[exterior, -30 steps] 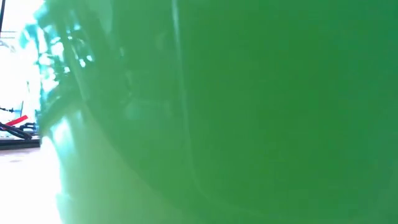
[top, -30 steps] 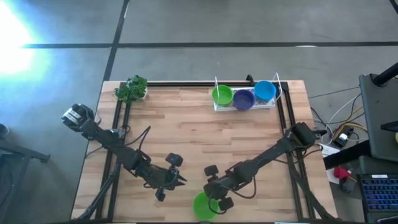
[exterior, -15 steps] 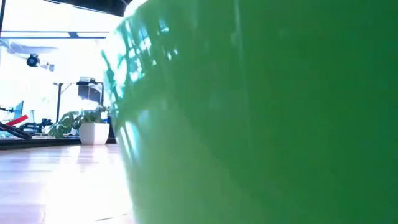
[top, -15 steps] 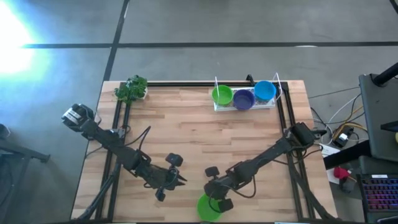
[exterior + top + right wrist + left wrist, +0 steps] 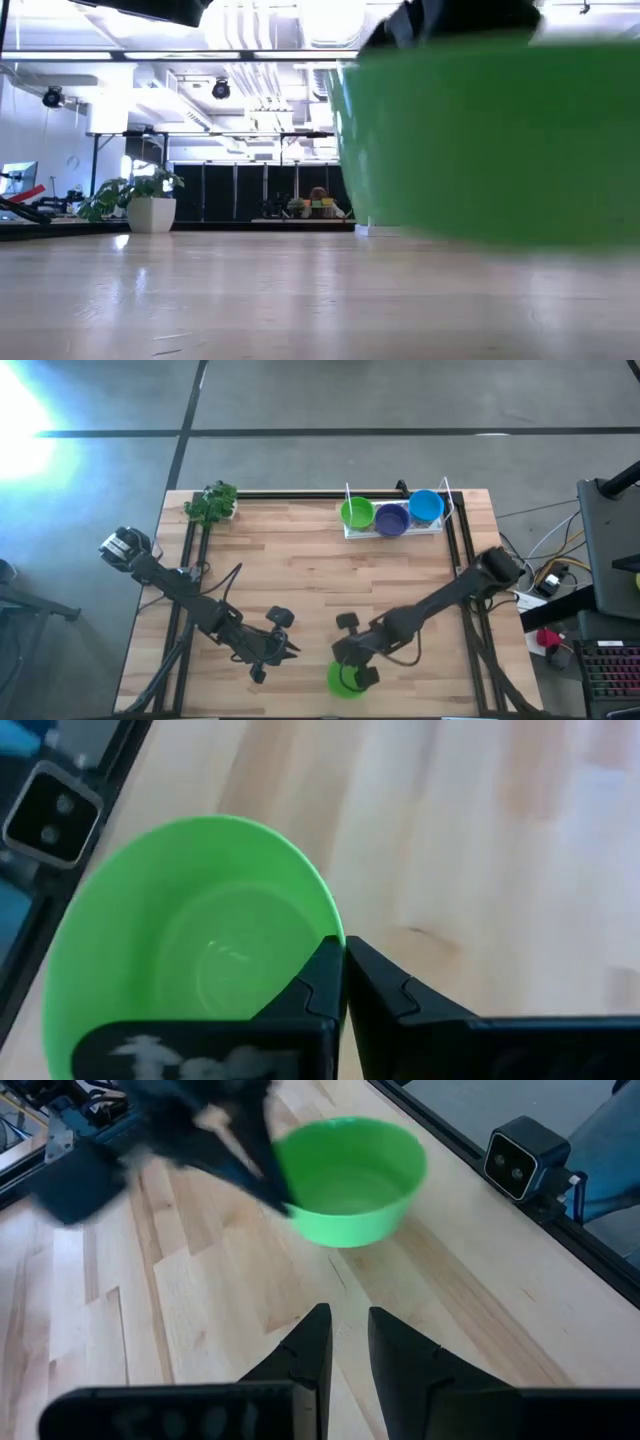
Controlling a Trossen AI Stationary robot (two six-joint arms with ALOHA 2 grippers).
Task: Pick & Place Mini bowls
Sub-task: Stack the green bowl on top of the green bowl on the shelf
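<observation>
The right arm is stretched from the table's right edge diagonally toward the near edge, wrist bent low over the wood. The right gripper (image 5: 352, 672) is clenched on the rim of a bright green round plastic mini bowl (image 5: 345, 680); in the right wrist view the two dark fingers (image 5: 320, 982) are pinched together over the bowl's wall (image 5: 190, 940), one inside and one outside. The bowl is seen upright, near the table's near edge, just right of the centre line; in the low view it (image 5: 490, 140) fills the right side, its underside looking slightly clear of the wooden tabletop (image 5: 200, 300), though contact cannot be told for sure.

The left arm is laid across the table's left half, its left gripper (image 5: 281, 650) well above the wood near the near edge, just left of the held bowl and apart from it. Its fingers (image 5: 310, 1350) are seen nearly together with a narrow gap, nothing between them.

Four bowls are counted: the held green one, plus three in a clear tray (image 5: 352, 532) at the far edge: one green mini bowl (image 5: 357, 513), one purple mini bowl (image 5: 390, 519), one blue mini bowl (image 5: 426, 506), side by side in a row. One leafy green toy plant in a white pot (image 5: 212, 503) is seen at the far left corner.
</observation>
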